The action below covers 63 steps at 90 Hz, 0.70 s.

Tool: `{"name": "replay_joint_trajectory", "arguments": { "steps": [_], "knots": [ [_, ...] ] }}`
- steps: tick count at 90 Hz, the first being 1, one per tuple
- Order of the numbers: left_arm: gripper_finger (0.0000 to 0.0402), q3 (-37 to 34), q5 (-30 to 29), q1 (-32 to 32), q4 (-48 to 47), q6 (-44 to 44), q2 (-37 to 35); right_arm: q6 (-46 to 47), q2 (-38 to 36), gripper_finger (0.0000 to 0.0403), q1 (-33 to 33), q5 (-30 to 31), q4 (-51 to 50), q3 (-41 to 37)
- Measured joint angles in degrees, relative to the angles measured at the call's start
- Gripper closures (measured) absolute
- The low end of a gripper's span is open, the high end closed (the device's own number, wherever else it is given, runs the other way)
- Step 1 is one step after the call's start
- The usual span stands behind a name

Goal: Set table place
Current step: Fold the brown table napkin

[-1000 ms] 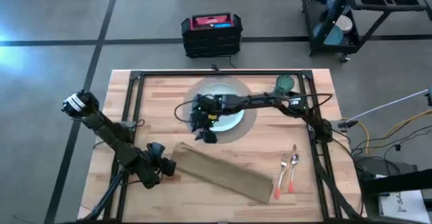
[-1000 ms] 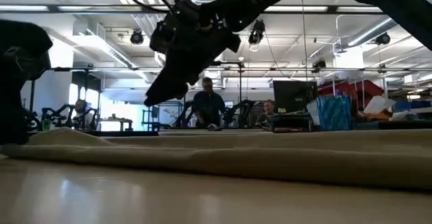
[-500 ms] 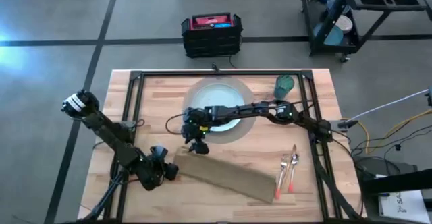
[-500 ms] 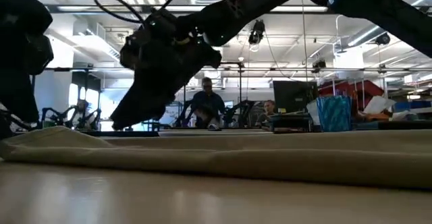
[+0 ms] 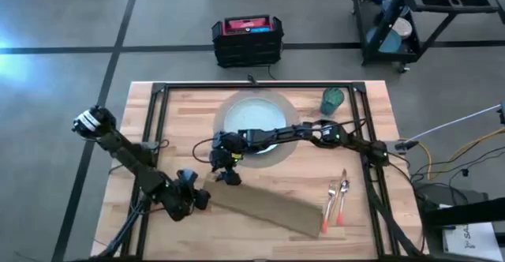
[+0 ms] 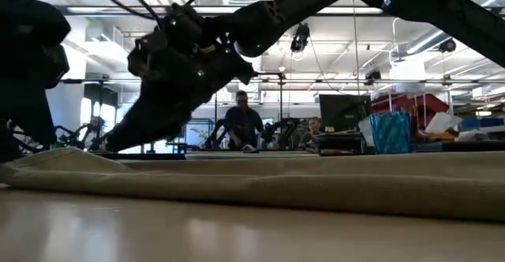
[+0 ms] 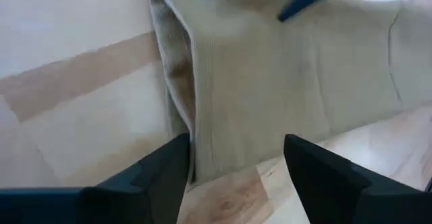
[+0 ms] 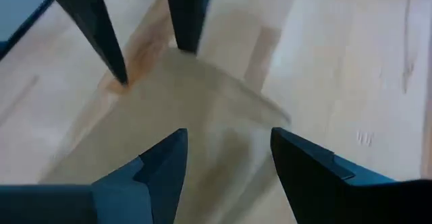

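Right gripper (image 5: 227, 173), fingers spread, descending off plate (image 5: 256, 114) toward napkin (image 5: 264, 200) corner; left gripper (image 5: 192, 196), spread, straddling napkin end; grasp nearing.

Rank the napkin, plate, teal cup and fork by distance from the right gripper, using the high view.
From the right gripper:
1. Napkin, directly under its open fingers, at the left end.
2. Plate, just behind it.
3. Fork, near the table's right edge; close to the cup's distance.
4. Teal cup, far right corner.
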Motion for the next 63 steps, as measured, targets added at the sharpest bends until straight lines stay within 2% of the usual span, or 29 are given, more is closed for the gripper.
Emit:
{"name": "replay_joint_trajectory", "arguments": {
  "steps": [19,45,63],
  "knots": [
    [0.0177,0.0,0.0,0.8,2.7,2.4,0.0,-0.9,0.3,0.0200,-0.3,1.8,0.5,-0.6],
    [0.0178,0.0,0.2,0.8,3.0,2.3,0.1,1.1,4.5,0.0162,-0.3,0.6,1.3,0.4],
    [0.0188,0.0,1.1,0.8,3.0,2.4,0.1,1.2,4.6,0.0186,-0.2,1.3,-0.4,0.5]
  ]
}}
